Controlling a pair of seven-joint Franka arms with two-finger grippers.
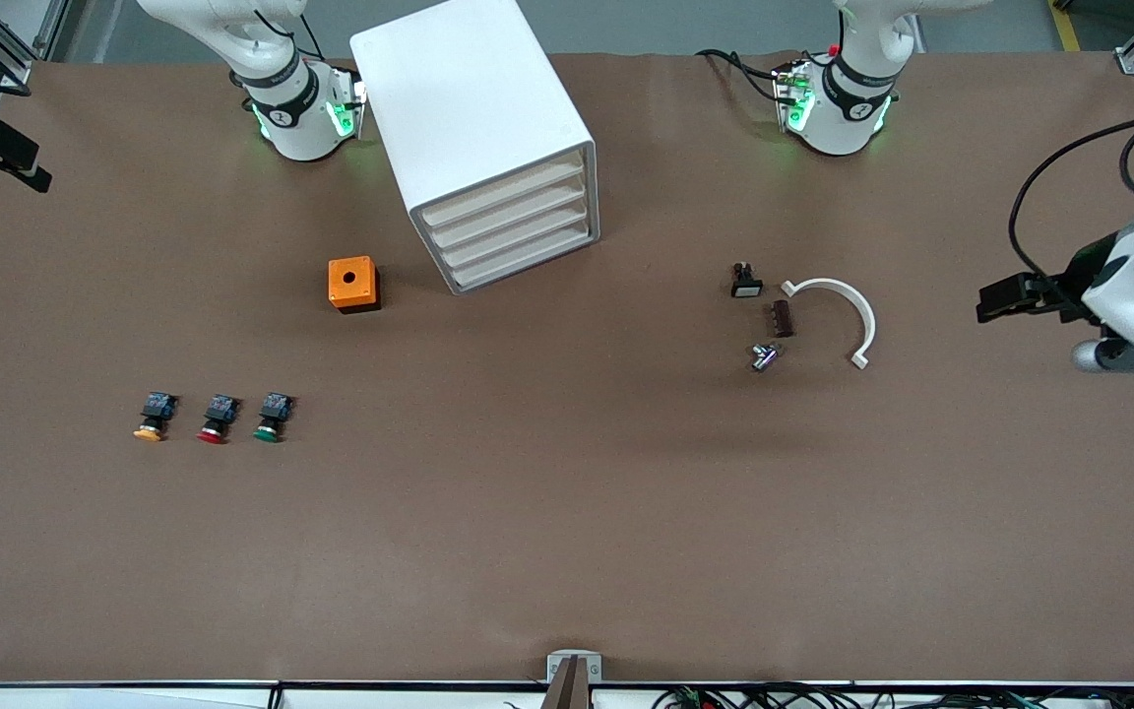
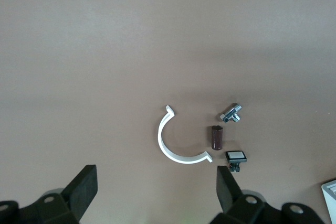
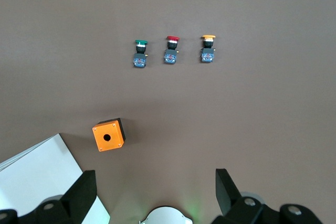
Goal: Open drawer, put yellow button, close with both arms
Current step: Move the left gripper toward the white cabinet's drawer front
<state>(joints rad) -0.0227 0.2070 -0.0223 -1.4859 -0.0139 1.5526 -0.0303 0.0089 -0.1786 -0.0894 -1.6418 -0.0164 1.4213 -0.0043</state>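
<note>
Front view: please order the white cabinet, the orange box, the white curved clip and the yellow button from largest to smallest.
1. White cabinet
2. White curved clip
3. Orange box
4. Yellow button

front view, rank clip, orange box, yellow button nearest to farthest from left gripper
1. white clip, left arm's end, nearest the left gripper
2. orange box, beside the cabinet
3. yellow button, right arm's end
</note>
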